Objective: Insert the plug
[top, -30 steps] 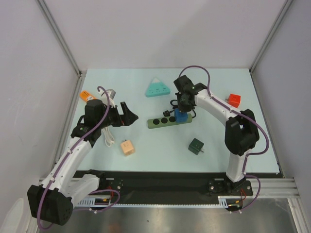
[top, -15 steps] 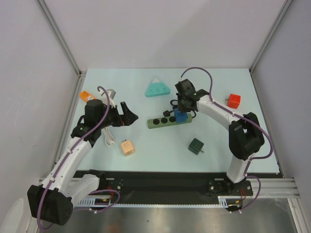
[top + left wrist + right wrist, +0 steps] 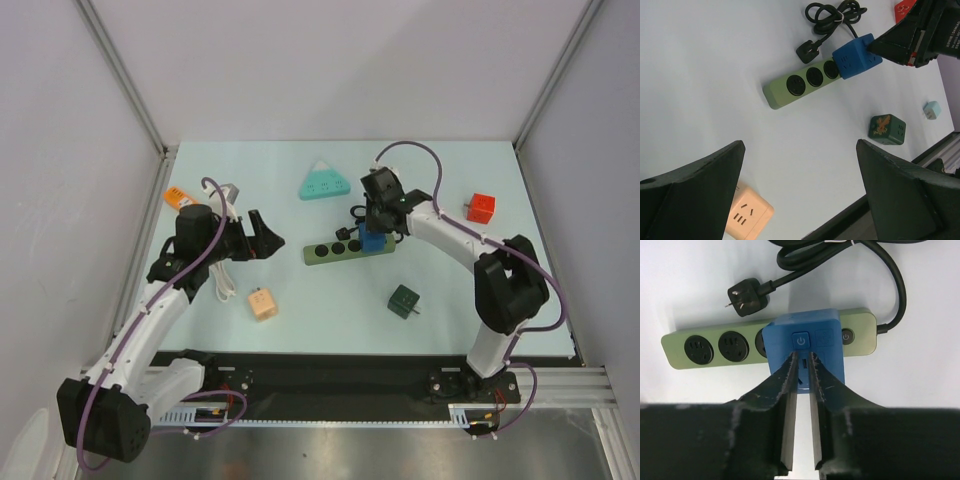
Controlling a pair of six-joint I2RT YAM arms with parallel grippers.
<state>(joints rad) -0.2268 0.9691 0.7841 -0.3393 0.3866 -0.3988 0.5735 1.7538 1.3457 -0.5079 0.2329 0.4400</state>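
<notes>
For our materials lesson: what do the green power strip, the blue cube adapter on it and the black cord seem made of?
Green power strip: likely moulded plastic, matte, even colour. Blue cube adapter: likely plastic too, smooth, soft sheen, rounded edges. Black cord: probably rubbery sheath, since it coils in loops.

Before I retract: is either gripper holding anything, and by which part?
Nothing is held. The right gripper, jaws nearly shut, only touches the blue adapter on the green power strip with its tips; the left gripper is open and empty.

Blue cube plug (image 3: 810, 325) atop green power strip (image 3: 715, 347), beside switch end.
</notes>
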